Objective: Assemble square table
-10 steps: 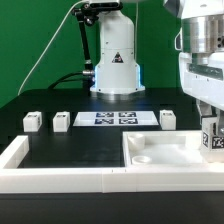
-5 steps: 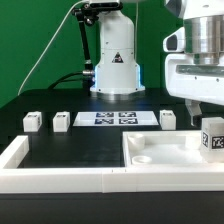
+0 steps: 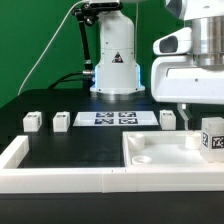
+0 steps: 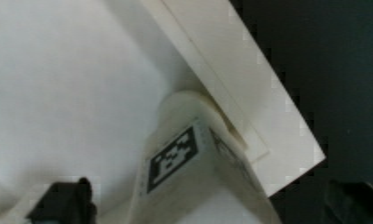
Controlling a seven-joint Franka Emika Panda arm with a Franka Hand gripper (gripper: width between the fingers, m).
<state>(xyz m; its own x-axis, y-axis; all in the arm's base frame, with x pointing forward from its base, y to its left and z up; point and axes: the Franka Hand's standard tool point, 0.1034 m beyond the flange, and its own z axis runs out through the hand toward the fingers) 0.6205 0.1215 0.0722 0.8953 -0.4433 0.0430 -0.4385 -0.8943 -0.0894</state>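
The robot arm's base (image 3: pixel 115 62) stands well behind the tabletop (image 3: pixel 165 152) and carries a triangular sticker whose print is too small to read. The arm's white wrist block hangs above the tabletop's far edge. The tabletop lies flat with its raised rim up. A long low wall (image 3: pixel 25 152) runs beside the tabletop on the exterior view's left and along the front. The marker board (image 3: pixel 120 118) lies behind the tabletop and shows four black-and-white square tags.

The upright leg (image 3: pixel 212 138) stands inside the tabletop at its end on the exterior view's right. In the wrist view it sits just beside the raised rim, with a square tag facing the camera. Three loose legs (image 3: pixel 33 121) (image 3: pixel 62 120) (image 3: pixel 168 118) sit behind the tabletop in line with the marker board, and each bears a tag.

The claw (image 3: pixel 190 113) is released and grips nothing. Two dark fingers show in the wrist view, apart from the upright leg.

A second ago the claw was down around the upright leg. Now it has opened in the same place, and the leg stands where it did.
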